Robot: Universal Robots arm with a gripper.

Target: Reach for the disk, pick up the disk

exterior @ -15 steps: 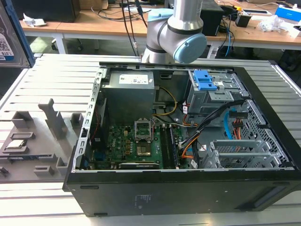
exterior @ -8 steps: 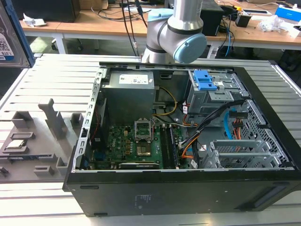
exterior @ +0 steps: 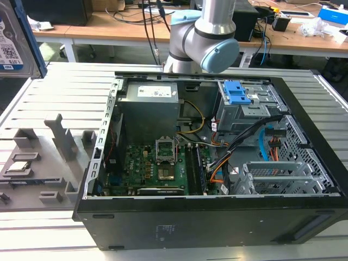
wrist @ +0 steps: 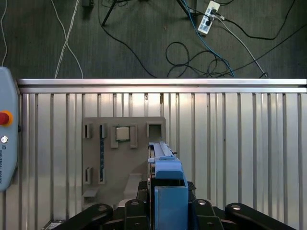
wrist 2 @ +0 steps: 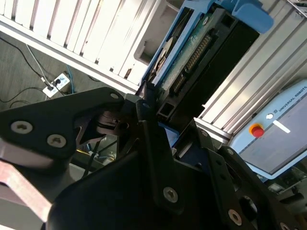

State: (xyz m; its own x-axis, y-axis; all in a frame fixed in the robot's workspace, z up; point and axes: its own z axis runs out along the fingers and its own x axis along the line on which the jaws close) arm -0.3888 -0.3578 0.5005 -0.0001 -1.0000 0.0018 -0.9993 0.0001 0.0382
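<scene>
The disk (exterior: 12, 41) hangs in the air at the exterior view's top left, with its white-and-blue barcode label and blue rail frame showing above the slatted table. In the second wrist view the disk (wrist 2: 201, 52) stands out from my black gripper (wrist 2: 153, 103), connector edge and blue rail in sight. The first wrist view has the disk (wrist: 165, 167) edge-on, high above the table, and my gripper (wrist: 169, 203) is shut on it from both sides.
An open computer case (exterior: 304, 179) fills the table's middle, with blue clips (exterior: 237, 92) on its drive cage. A grey fixture plate (wrist: 98, 163) holding a small square chip (wrist: 123, 133) lies under the disk. A teach pendant (wrist: 5, 143) sits beside it. Cables run across the floor.
</scene>
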